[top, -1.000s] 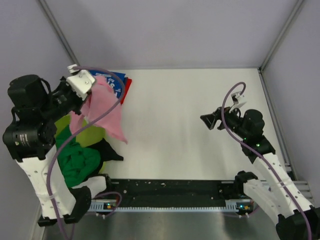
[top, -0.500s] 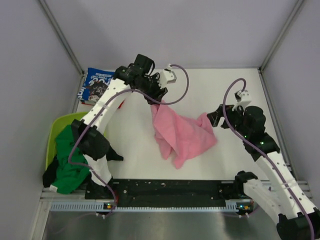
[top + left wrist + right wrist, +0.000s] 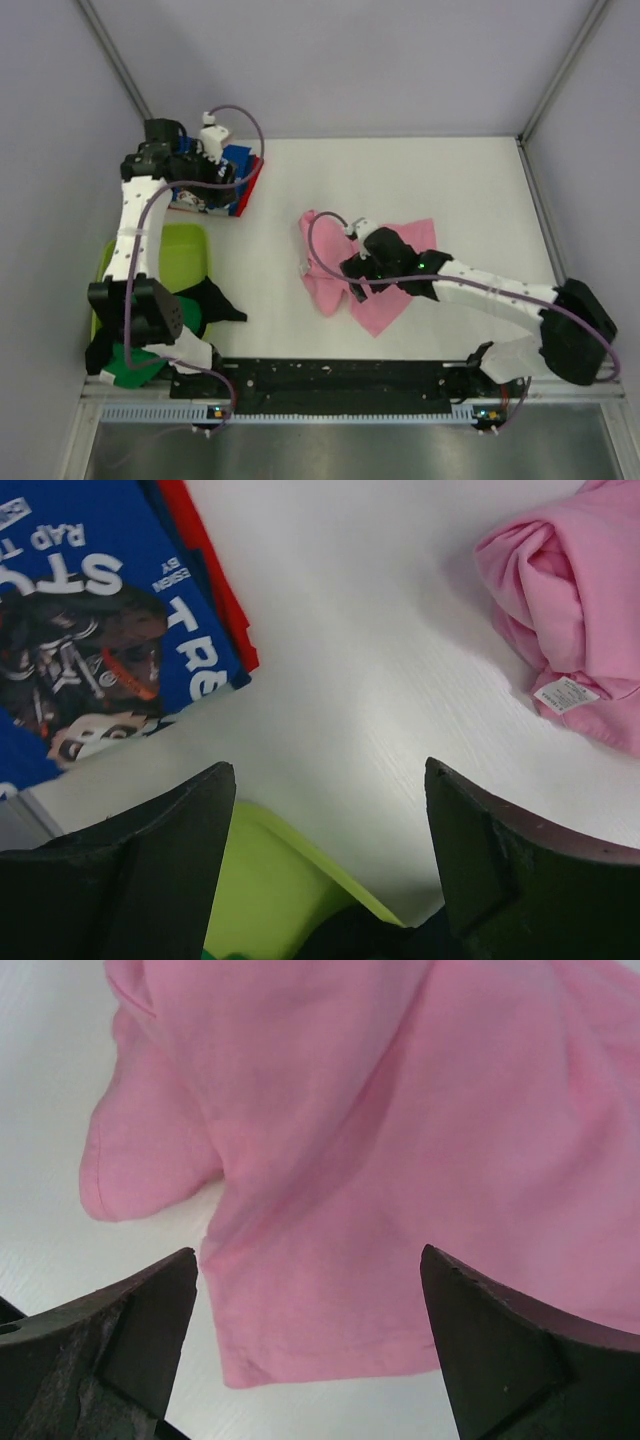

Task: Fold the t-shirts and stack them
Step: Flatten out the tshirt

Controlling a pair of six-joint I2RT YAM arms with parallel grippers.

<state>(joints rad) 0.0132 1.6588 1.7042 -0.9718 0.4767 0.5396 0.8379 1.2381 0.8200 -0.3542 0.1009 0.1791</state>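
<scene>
The pink t-shirt (image 3: pixel 385 295) (image 3: pixel 400 1130) lies crumpled in the middle of the table. My right gripper (image 3: pixel 352 272) (image 3: pixel 310 1350) hangs just above its near-left hem, open, with nothing between its fingers. At the back left lies the blue printed t-shirt (image 3: pixel 232 165) (image 3: pixel 90 630), folded on a red t-shirt (image 3: pixel 250 185) (image 3: pixel 222 590). My left gripper (image 3: pixel 208 178) (image 3: pixel 330 860) hovers over that stack, open and empty. A green t-shirt (image 3: pixel 130 362) and a black t-shirt (image 3: pixel 215 303) spill from the tub at the near left. The pink t-shirt (image 3: pixel 570 630) also shows in the left wrist view.
The lime-green plastic tub (image 3: pixel 185 255) (image 3: pixel 270 880) stands at the left edge, below my left gripper. Grey walls close the back and both sides. A black rail (image 3: pixel 340 380) runs along the near edge between the arm bases.
My left gripper opened and let go of the pink t-shirt, which now lies on the table. That arm swung back to the far left. My right arm reached left over the pink t-shirt.
</scene>
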